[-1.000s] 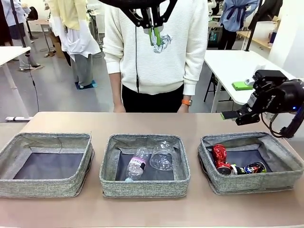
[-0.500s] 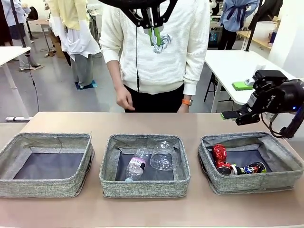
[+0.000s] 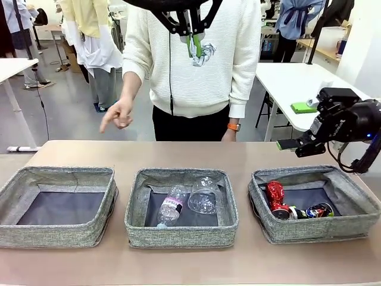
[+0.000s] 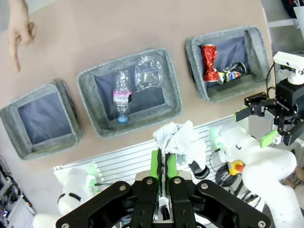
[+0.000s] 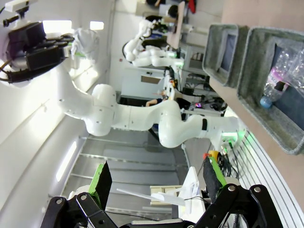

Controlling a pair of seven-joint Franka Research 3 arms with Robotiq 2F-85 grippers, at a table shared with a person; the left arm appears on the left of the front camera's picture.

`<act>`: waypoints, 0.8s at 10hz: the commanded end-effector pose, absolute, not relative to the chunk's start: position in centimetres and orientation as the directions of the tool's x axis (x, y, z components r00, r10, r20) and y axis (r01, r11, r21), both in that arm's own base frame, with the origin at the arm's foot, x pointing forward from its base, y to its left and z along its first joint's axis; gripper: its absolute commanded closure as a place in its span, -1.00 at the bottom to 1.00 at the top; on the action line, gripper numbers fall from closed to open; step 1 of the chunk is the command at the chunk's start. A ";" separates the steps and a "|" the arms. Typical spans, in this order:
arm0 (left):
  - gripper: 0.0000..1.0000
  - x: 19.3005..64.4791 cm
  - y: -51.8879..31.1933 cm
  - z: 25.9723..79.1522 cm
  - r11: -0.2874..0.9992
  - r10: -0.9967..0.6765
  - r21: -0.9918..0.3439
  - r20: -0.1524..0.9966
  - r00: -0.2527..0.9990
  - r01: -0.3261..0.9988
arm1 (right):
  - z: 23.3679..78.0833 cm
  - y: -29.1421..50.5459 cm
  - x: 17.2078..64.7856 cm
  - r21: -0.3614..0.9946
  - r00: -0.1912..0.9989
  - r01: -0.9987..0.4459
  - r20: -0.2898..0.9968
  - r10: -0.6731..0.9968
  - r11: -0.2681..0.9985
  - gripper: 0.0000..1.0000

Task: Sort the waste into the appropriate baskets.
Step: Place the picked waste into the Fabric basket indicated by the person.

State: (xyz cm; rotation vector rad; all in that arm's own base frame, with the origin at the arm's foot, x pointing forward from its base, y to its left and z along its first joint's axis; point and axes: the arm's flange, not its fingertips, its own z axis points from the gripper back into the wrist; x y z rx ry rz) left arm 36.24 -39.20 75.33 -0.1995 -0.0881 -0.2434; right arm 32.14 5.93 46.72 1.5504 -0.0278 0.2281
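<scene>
Sitting in a row on a long brown table (image 3: 178, 152): three grey baskets, close together but not touching. Resting on the left side, the left basket (image 3: 58, 205), showing only its dark lining. Sitting in the middle, the middle basket (image 3: 181, 207), holding a clear plastic bottle (image 3: 171, 205) lying right beside a clear plastic cup (image 3: 204, 195). Sitting on the right, the right basket (image 3: 312, 202), holding a crushed red can (image 3: 275, 198) and a crushed dark can (image 3: 317, 210) lying near it.
</scene>
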 end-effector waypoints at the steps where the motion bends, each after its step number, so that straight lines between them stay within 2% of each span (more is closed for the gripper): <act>1: 0.89 35.9 -38.8 75.3 0.950 -0.218 -0.202 0.114 0.969 0.237 | 47.1 6.3 32.1 0.989 0.983 -0.149 0.148 0.109 -0.005 -1.00; 8: 0.89 36.2 -39.2 75.3 0.951 -0.230 -0.185 0.111 0.967 0.248 | 47.1 6.3 32.1 0.989 0.983 -0.149 0.148 0.109 -0.005 -1.00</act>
